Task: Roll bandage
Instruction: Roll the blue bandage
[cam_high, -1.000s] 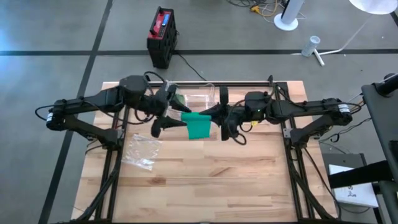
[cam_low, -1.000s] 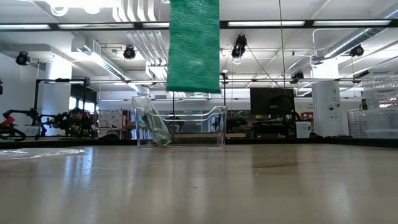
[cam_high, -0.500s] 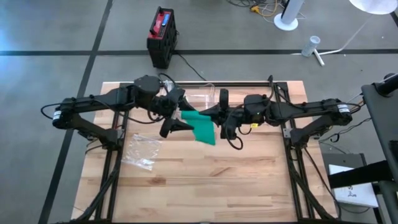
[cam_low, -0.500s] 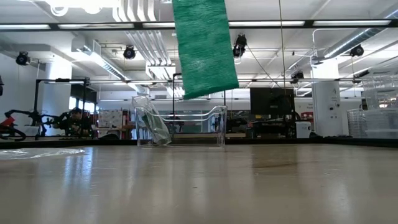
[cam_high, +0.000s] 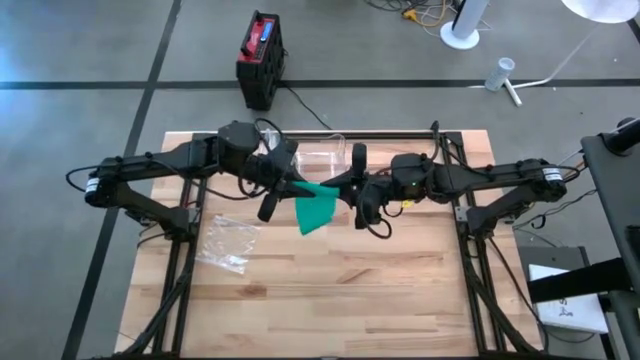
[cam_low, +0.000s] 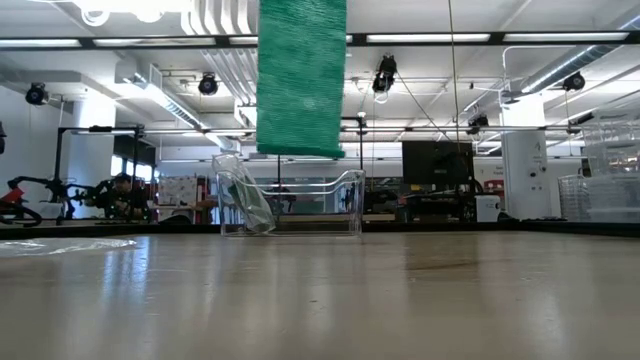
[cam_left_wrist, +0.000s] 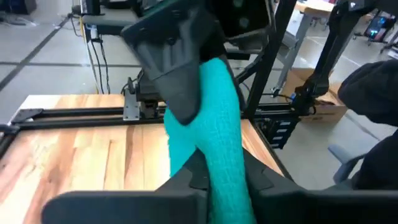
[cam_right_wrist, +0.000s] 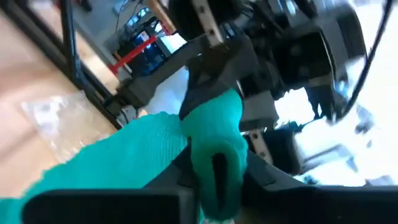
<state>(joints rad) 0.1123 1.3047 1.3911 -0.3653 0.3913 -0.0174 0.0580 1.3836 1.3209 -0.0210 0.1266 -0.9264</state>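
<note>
A green bandage (cam_high: 315, 207) hangs in the air over the middle of the table, between my two grippers. My left gripper (cam_high: 296, 187) comes from the left and is shut on it. My right gripper (cam_high: 351, 191) comes from the right and is shut on its thick, bunched end. The low view shows only the flat hanging strip (cam_low: 300, 80), with its free lower edge well above the tabletop. Each wrist view shows the bandage (cam_left_wrist: 217, 112) (cam_right_wrist: 143, 149) running from that arm's own fingers to the other gripper. My left gripper pinches the strip's upper part (cam_left_wrist: 222, 163) between its two fingers. It comes about level from the table's left, close to the right gripper. The strip hangs below, clear of the table. My right gripper pinches the thick bunched end (cam_right_wrist: 214, 144) between its two fingers, level from the table's right. The bandage spreads out from there and hangs free.
A clear plastic box (cam_high: 318, 155) (cam_low: 290, 205) stands at the far middle of the table. A crumpled clear bag (cam_high: 228, 243) lies on the wood at the left. A black and red case (cam_high: 260, 58) sits on the floor beyond the far edge.
My left gripper has gone toward the table's right, up to the bandage, and has shut on it. The hanging strip swung aslant half a second ago. It now hangs straight again, a little farther toward the left arm.
</note>
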